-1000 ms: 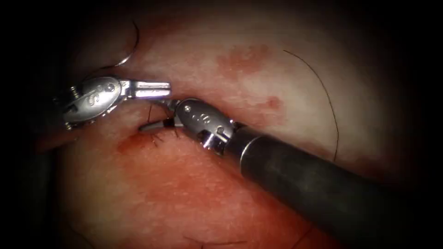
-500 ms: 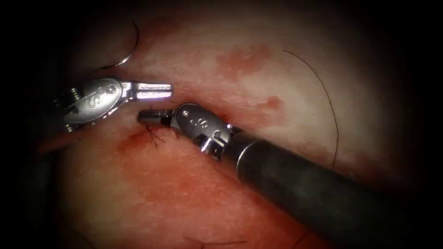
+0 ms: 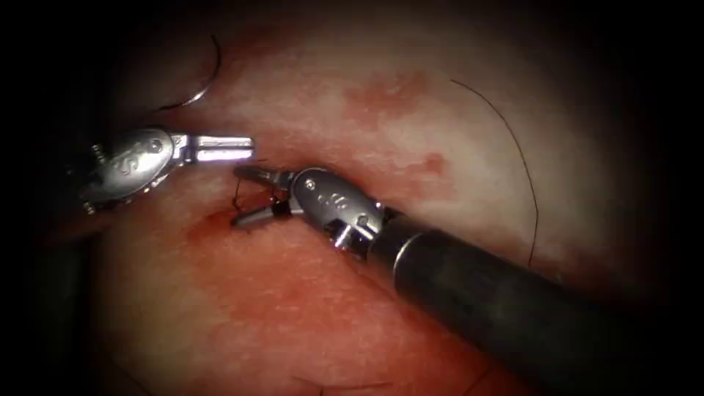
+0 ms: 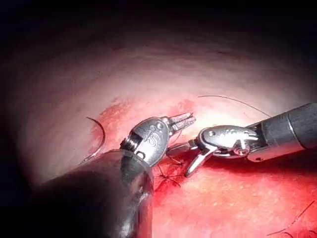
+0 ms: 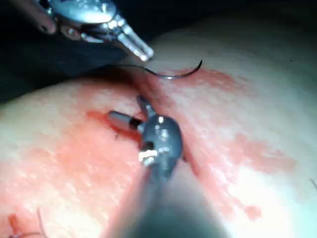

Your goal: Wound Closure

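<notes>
Since half a second ago the right claw [image 3: 246, 196] has spread over the knotted thread [image 3: 238, 192] at the cut [image 3: 220, 218], while the left claw [image 3: 242, 148], pressed together and empty, lies nearer the needle [image 3: 202, 88], free on the tissue [image 3: 440, 132] at upper left.

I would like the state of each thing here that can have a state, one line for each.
left tool: fingers shut, holding nothing, above the cut.
right tool: fingers open over the stitches, holding nothing.
needle: lying free on the tissue, upper left of the tools, not in the tissue.
cut: stitched, with short cut ends of thread standing out.
tissue: stained with red fluid.
</notes>
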Robot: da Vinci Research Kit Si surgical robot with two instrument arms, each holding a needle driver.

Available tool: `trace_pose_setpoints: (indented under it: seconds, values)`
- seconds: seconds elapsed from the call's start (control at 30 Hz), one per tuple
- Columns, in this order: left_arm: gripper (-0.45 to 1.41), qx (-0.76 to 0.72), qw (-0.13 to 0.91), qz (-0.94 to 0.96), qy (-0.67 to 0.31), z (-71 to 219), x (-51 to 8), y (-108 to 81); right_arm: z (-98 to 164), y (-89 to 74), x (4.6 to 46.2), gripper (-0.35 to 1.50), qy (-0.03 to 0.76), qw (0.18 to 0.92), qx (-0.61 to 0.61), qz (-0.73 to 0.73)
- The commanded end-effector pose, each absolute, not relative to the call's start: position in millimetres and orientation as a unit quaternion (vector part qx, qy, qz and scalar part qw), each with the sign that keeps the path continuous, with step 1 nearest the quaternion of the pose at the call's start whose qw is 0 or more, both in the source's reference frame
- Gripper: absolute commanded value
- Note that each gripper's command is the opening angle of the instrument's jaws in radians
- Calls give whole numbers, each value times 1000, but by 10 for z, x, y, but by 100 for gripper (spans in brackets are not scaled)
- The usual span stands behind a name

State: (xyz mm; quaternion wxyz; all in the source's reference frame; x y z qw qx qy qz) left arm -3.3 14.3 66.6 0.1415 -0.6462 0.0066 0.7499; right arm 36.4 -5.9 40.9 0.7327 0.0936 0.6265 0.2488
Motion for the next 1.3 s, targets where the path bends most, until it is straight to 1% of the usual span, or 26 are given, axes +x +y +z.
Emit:
trace_pose_setpoints:
  seconds: [0.03,0.2,0.33,0.5,0.63,0.73,0.77,0.8,0.83,0.9,0.93,1.0,1.07,1.13,1.2,1.23,1.27,1.3]
  values:
    - [-45,-641,143,754,11,673,-30,141,403,-52,356,130,631,730,84,249]
    - [-45,-612,152,776,27,682,5,122,372,-44,311,131,641,721,57,258]
    - [-45,-560,176,808,42,692,29,108,366,-50,287,131,641,720,48,262]
    - [-45,-511,183,840,17,707,37,94,374,-56,277,131,636,724,41,263]
    - [-45,-474,184,861,22,750,45,89,382,-63,277,131,635,726,35,262]
    - [-45,-436,211,875,-2,781,54,76,383,-65,277,131,635,727,35,261]
    - [-42,-431,222,874,-13,787,56,73,383,-66,277,131,635,727,35,261]
    - [0,-423,241,873,-26,794,59,69,383,-67,276,131,635,727,35,260]
    - [22,-420,253,871,-32,799,61,66,383,-68,276,131,634,727,36,259]
    - [73,-417,286,862,-47,808,73,62,384,-69,274,130,633,729,36,259]
    - [76,-416,286,862,-47,808,75,62,384,-69,273,130,633,729,36,259]
    - [89,-413,290,862,-48,806,82,64,384,-71,273,130,633,729,35,258]
    - [93,-409,294,862,-48,799,83,66,386,-73,274,130,633,730,35,257]
    - [93,-428,324,842,-42,777,74,85,387,-76,274,130,633,730,34,256]
    - [84,-454,343,821,-38,764,71,96,388,-78,274,128,633,730,34,255]
    - [78,-467,351,811,-38,758,69,102,388,-78,274,128,633,730,33,255]
    - [66,-478,361,800,-37,750,67,111,389,-79,274,128,633,730,33,255]
    - [61,-483,368,794,-35,745,65,117,389,-79,274,126,631,732,34,255]
